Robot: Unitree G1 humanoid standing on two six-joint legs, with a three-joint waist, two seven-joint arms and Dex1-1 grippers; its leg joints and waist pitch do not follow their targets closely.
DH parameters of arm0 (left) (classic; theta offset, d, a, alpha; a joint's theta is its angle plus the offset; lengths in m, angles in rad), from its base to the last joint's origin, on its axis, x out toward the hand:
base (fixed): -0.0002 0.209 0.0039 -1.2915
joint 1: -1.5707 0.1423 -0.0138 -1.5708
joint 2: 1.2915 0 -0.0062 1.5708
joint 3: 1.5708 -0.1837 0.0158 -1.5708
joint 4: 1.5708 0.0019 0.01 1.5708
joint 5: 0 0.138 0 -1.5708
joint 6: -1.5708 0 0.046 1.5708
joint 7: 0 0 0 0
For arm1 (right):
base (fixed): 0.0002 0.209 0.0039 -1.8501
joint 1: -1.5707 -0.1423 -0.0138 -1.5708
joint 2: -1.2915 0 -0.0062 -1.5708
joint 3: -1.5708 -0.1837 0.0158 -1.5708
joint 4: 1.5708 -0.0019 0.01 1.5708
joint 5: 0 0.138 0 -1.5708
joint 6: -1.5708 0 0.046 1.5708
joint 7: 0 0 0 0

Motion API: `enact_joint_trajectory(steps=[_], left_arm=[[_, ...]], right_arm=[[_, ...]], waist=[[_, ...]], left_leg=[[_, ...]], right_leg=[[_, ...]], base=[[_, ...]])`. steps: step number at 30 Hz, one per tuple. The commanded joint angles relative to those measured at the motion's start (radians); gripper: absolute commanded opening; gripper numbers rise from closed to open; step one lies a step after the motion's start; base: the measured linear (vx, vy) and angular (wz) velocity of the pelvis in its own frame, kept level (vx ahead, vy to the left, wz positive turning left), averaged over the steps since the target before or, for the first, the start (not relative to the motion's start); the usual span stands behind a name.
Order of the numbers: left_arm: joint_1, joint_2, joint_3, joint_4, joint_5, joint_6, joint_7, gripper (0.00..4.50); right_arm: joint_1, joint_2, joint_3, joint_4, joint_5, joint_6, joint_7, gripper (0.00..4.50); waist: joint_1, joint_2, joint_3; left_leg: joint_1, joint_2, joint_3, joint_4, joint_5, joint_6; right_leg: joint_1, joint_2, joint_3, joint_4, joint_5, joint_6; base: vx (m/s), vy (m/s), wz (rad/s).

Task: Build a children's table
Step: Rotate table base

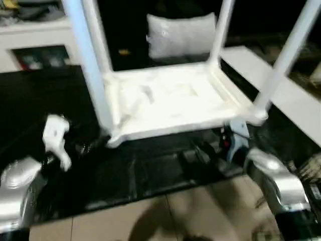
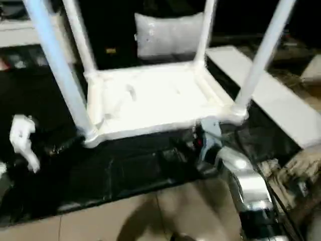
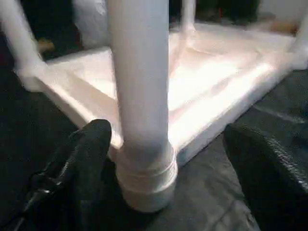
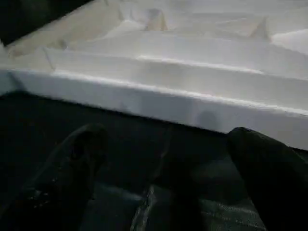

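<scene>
Children's table [image 1: 165,100] sits upside down on the black surface [image 1: 150,175], ribbed underside facing up, near that surface's front edge. I count four white legs standing up from its corner sockets; the front-left leg [image 1: 90,60] is the one closest to my left arm. Beyond the table I see a grey cushion [image 1: 181,34], and off its right side a flat white board [image 1: 281,95] runs along the surface's right edge. Pale floor tiles [image 1: 200,211] show in front of the black surface.

Left gripper [image 3: 168,159]: fingers spread, one either side of the front-left leg's socket, not gripping it; one finger [image 3: 89,159] looks just beside the socket collar. Right gripper [image 4: 163,168]: fingers spread wide, holding nothing, hovering over the black surface just short of the table's rim [image 4: 159,103].
</scene>
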Motion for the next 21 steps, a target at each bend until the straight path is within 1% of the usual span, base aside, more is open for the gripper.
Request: enact_joint_trajectory(steps=[1, 2, 3, 4, 5, 6, 7, 8, 9, 10, 12, 13, 14, 15, 16, 17, 18, 19, 20, 21], left_arm=[[-0.048, 0.000, -0.019, 0.069, 0.006, -0.013, 0.006, 4.46], [-0.084, -0.010, -0.028, 0.109, 0.004, -0.012, 0.011, 4.46], [-0.084, -0.010, -0.028, 0.109, 0.004, -0.012, 0.011, 4.46], [-0.113, -0.018, -0.036, 0.144, 0.019, -0.013, 0.022, 4.46], [-0.128, -0.022, -0.043, 0.159, 0.028, -0.008, 0.029, 4.46], [-0.130, -0.023, -0.044, 0.160, 0.028, -0.008, 0.028, 4.46], [-0.143, -0.032, -0.049, 0.169, 0.023, -0.008, 0.023, 4.46], [-0.149, -0.037, -0.050, 0.171, 0.017, -0.003, 0.022, 4.46], [-0.160, -0.041, -0.055, 0.178, 0.016, -0.001, 0.023, 4.46], [-0.170, -0.044, -0.059, 0.186, 0.022, -0.008, 0.028, 4.46], [-0.186, -0.048, -0.059, 0.205, 0.035, -0.005, 0.053, 4.46], [-0.218, -0.049, -0.064, 0.256, 0.064, -0.034, 0.085, 4.46], [-0.238, -0.050, -0.064, 0.288, 0.076, -0.034, 0.110, 4.46], [-0.243, -0.050, -0.065, 0.297, 0.079, -0.033, 0.117, 4.46], [-0.247, -0.050, -0.065, 0.303, 0.082, -0.035, 0.123, 4.46], [-0.259, -0.048, -0.064, 0.321, 0.092, -0.031, 0.144, 4.46], [-0.263, -0.047, -0.064, 0.325, 0.094, -0.032, 0.147, 4.46], [-0.276, -0.058, -0.054, 0.328, 0.069, -0.021, 0.134, 4.46], [-0.279, -0.062, -0.054, 0.330, 0.062, -0.020, 0.127, 4.46], [-0.289, -0.068, -0.055, 0.338, 0.051, -0.022, 0.113, 4.46]], right_arm=[[-0.035, 0.007, 0.002, 0.025, -0.028, 0.032, -0.044, 4.50], [-0.052, 0.018, -0.001, 0.049, -0.044, 0.039, -0.067, 4.50], [-0.052, 0.018, -0.001, 0.049, -0.044, 0.039, -0.067, 4.50], [-0.065, 0.025, 0.000, 0.064, -0.062, 0.036, -0.087, 4.50], [-0.071, 0.031, -0.002, 0.065, -0.061, 0.038, -0.091, 4.50], [-0.071, 0.032, -0.002, 0.065, -0.061, 0.038, -0.092, 4.50], [-0.075, 0.039, -0.005, 0.060, -0.059, 0.040, -0.097, 4.50], [-0.076, 0.042, -0.007, 0.058, -0.056, 0.040, -0.099, 4.50], [-0.078, 0.047, -0.008, 0.053, -0.054, 0.045, -0.104, 4.50], [-0.079, 0.051, -0.008, 0.052, -0.057, 0.043, -0.112, 4.50], [-0.082, 0.058, -0.008, 0.055, -0.059, 0.041, -0.122, 4.50], [-0.092, 0.070, -0.006, 0.068, -0.069, 0.037, -0.136, 4.50], [-0.098, 0.081, -0.010, 0.076, -0.070, 0.040, -0.147, 4.50], [-0.100, 0.084, -0.011, 0.078, -0.070, 0.041, -0.150, 4.50], [-0.101, 0.085, -0.011, 0.079, -0.071, 0.043, -0.152, 4.50], [-0.107, 0.089, -0.011, 0.084, -0.078, 0.051, -0.161, 4.50], [-0.109, 0.090, -0.012, 0.087, -0.079, 0.055, -0.163, 4.50], [-0.117, 0.092, -0.011, 0.101, -0.082, 0.055, -0.162, 4.50], [-0.119, 0.091, -0.010, 0.110, -0.084, 0.055, -0.163, 4.50], [-0.127, 0.090, -0.009, 0.131, -0.091, 0.054, -0.166, 4.50]], waist=[[-0.015, -0.018, -0.015], [0.009, 0.011, -0.045], [0.016, 0.023, -0.063], [0.007, 0.057, -0.069], [0.001, 0.054, -0.069], [-0.003, 0.053, -0.070], [-0.003, 0.041, -0.065], [-0.005, 0.035, -0.061], [-0.011, 0.034, -0.057], [-0.013, 0.036, -0.061], [-0.016, 0.037, -0.061], [-0.014, 0.035, -0.064], [-0.014, 0.037, -0.065], [-0.013, 0.038, -0.069], [-0.013, 0.037, -0.071], [-0.013, 0.038, -0.072], [-0.014, 0.037, -0.073], [-0.014, 0.033, -0.079], [-0.012, 0.032, -0.088], [-0.011, 0.030, -0.096]], left_leg=[[0.088, -0.073, -0.011, 0.119, -0.314, 0.013], [0.007, -0.039, -0.042, 0.014, -0.314, 0.025], [0.011, -0.023, -0.046, -0.035, -0.340, 0.022], [0.010, 0.002, -0.066, -0.088, -0.461, 0.017], [0.000, 0.005, -0.066, -0.096, -0.442, 0.027], [-0.009, 0.007, -0.067, -0.102, -0.413, 0.030], [-0.024, 0.004, -0.057, -0.109, -0.358, 0.039], [-0.021, -0.006, -0.047, -0.103, -0.358, 0.036], [-0.015, -0.013, -0.044, -0.098, -0.377, 0.029], [-0.010, -0.014, -0.044, -0.094, -0.379, 0.028], [-0.010, -0.014, -0.043, -0.095, -0.370, 0.030], [-0.008, -0.012, -0.042, -0.096, -0.356, 0.035], [-0.011, -0.010, -0.042, -0.098, -0.341, 0.035], [-0.018, -0.008, -0.044, -0.100, -0.318, 0.033], [-0.023, -0.005, -0.046, -0.102, -0.305, 0.033], [-0.025, -0.003, -0.045, -0.103, -0.294, 0.033], [-0.024, -0.004, -0.043, -0.102, -0.290, 0.030], [-0.024, -0.003, -0.041, -0.099, -0.256, 0.030], [-0.027, -0.003, -0.039, -0.094, -0.190, 0.037], [-0.032, -0.004, -0.036, -0.086, -0.112, 0.049]], right_leg=[[-0.119, -0.096, 0.034, -0.301, -1.258, 0.056], [0.027, -0.114, 0.016, -0.218, -1.061, 0.046], [0.043, -0.078, -0.006, -0.188, -0.871, 0.030], [0.045, -0.032, -0.016, -0.161, -0.514, -0.025], [0.053, -0.031, -0.009, -0.157, -0.414, -0.058], [0.066, -0.033, -0.005, -0.150, -0.340, -0.086], [0.071, -0.032, 0.000, -0.150, -0.304, -0.112], [0.066, -0.037, -0.001, -0.165, -0.419, -0.096], [0.057, -0.038, -0.008, -0.181, -0.532, -0.070], [0.052, -0.038, -0.009, -0.187, -0.559, -0.056], [0.048, -0.034, -0.008, -0.188, -0.540, -0.058], [0.046, -0.033, -0.005, -0.184, -0.507, -0.071], [0.049, -0.031, -0.002, -0.175, -0.470, -0.085], [0.055, -0.032, 0.001, -0.167, -0.429, -0.097], [0.060, -0.035, 0.003, -0.161, -0.403, -0.107], [0.059, -0.033, 0.007, -0.156, -0.373, -0.124], [0.057, -0.031, 0.009, -0.152, -0.358, -0.133], [0.059, -0.033, 0.014, -0.145, -0.307, -0.158], [0.059, -0.033, 0.018, -0.134, -0.233, -0.189], [0.059, -0.031, 0.022, -0.121, -0.147, -0.217]], base=[[0.047, -0.077, 0.01], [0.099, 0.033, -0.22], [0.000, 0.000, 0.00], [0.000, 0.000, 0.00], [0.000, 0.000, 0.00], [0.000, 0.000, 0.00], [0.000, 0.000, 0.00], [0.000, 0.000, 0.00], [0.000, 0.000, 0.00], [0.000, 0.000, 0.00], [0.000, 0.000, 0.00], [0.000, 0.000, 0.00], [0.000, 0.000, 0.00], [0.000, 0.000, 0.00], [0.000, 0.000, 0.00], [0.000, 0.000, 0.00], [0.055, -0.002, 0.02], [0.055, -0.002, 0.02], [0.063, -0.010, 0.05], [0.065, -0.021, 0.05]])
